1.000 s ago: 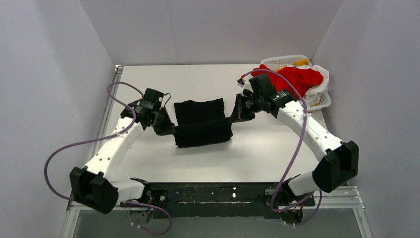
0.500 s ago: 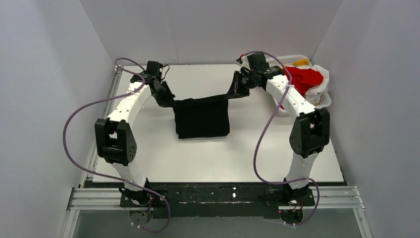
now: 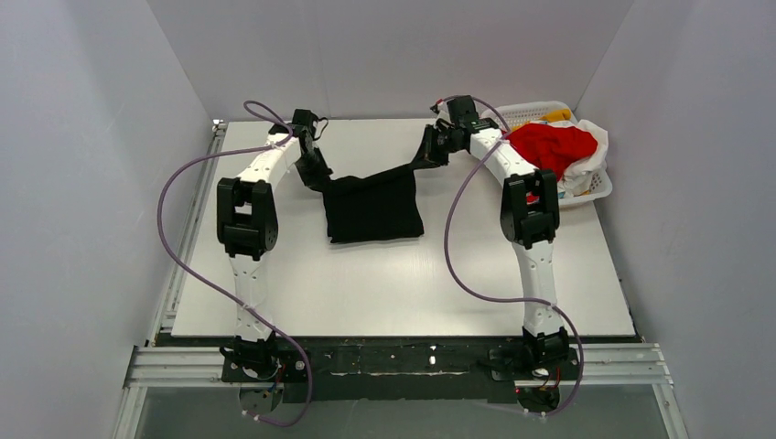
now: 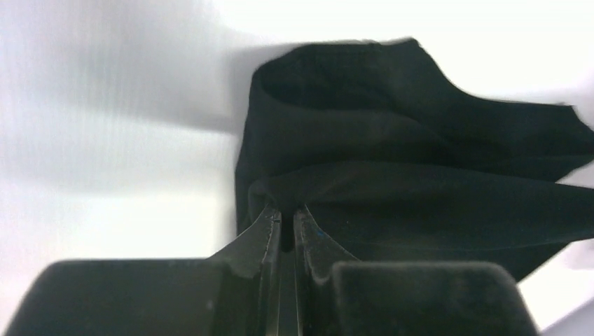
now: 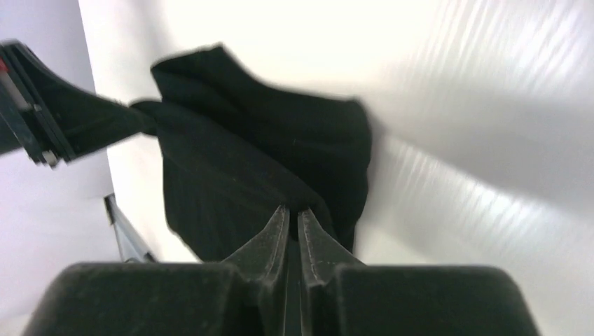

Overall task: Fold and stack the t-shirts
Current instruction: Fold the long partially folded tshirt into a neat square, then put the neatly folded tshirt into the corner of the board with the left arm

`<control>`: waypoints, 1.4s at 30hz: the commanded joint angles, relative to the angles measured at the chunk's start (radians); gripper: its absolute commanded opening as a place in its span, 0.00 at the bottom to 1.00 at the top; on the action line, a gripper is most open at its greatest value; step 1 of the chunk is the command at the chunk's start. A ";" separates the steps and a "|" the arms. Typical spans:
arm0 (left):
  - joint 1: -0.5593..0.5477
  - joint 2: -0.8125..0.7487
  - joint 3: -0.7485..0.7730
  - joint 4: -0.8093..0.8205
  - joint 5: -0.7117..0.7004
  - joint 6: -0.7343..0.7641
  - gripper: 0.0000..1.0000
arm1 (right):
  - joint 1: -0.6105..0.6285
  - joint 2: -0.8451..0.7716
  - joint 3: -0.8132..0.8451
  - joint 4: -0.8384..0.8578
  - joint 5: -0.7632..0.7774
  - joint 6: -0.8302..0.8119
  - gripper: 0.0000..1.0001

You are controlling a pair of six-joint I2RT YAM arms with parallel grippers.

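A black t-shirt lies folded on the white table, its far edge lifted and stretched between both grippers. My left gripper is shut on the shirt's far left corner. On the other side my right gripper pinches the far right corner, jaws shut on the cloth. The black t-shirt sags between the two grips. In the top view a red t-shirt lies heaped over the basket, with white cloth and a bit of yellow cloth beside it.
A white plastic lattice basket stands at the table's far right corner. Grey walls close in the table on three sides. Purple cables loop from both arms.
Both arms have stretched toward the far side of the table, carrying the black shirt's gripped edge away from the near edge and holding it over the rest of the shirt.
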 commanded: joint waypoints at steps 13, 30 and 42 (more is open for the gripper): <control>0.026 -0.149 -0.004 -0.131 -0.018 0.009 0.98 | -0.013 -0.043 0.144 0.066 0.053 0.024 0.82; 0.015 0.085 0.056 0.067 0.269 -0.053 0.98 | 0.057 0.090 0.139 0.184 -0.088 0.148 0.86; 0.025 0.230 0.105 -0.125 0.124 -0.054 0.98 | 0.060 0.337 0.284 0.178 -0.038 0.302 0.89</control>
